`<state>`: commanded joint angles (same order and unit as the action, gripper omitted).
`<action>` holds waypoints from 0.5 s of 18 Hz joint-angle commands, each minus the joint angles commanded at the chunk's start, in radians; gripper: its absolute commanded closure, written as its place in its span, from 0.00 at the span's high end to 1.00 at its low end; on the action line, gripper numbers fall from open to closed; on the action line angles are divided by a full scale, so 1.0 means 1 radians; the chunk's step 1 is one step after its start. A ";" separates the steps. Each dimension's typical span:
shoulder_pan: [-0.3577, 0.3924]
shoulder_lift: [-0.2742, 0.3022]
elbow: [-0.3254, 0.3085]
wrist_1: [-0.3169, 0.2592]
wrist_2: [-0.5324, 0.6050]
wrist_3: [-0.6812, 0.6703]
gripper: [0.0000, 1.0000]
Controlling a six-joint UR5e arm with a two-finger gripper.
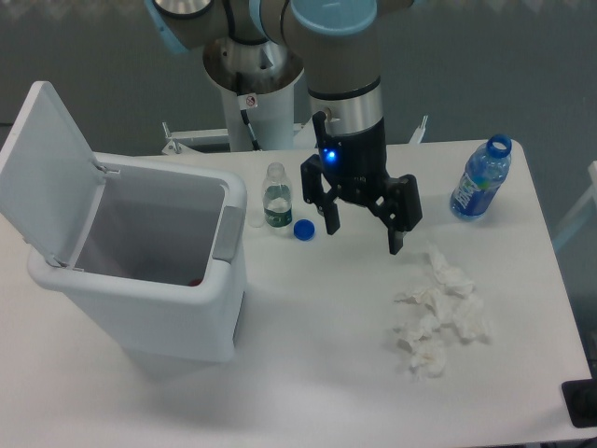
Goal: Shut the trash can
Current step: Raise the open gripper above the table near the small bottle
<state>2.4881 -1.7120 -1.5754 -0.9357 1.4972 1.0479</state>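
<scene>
- While the trash can (149, 280) sits at the left of the table (317, 373), its flat white lid (45, 168) stands swung up on the far-left side, hinged along that edge, so the bin is wide open.
- Looks to me like thin, stiff plastic: light enough that the whole bin might slide if shoved sideways, and smooth enough for a finger to slip off. The lid should pivot freely; I'd push on its back face near the top free edge and let it fall forward, rather than try to pinch it.
- Grey front tab (225, 233) faces right, where the lid would land.
- Just right of the bin stand a small clear bottle (275, 196) and a loose blue cap (303, 229) beside it.
- Gripper (363, 227) hangs above mid-table, well apart from the bin, fingers spread wide and holding nothing.
- Crumpled tissues (440, 313) lie near right; a blue bottle (481, 179) stands far right.
</scene>
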 joint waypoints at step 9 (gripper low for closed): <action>-0.014 0.049 0.000 -0.003 0.000 -0.261 1.00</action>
<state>2.4744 -1.6629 -1.5754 -0.9388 1.4972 0.7872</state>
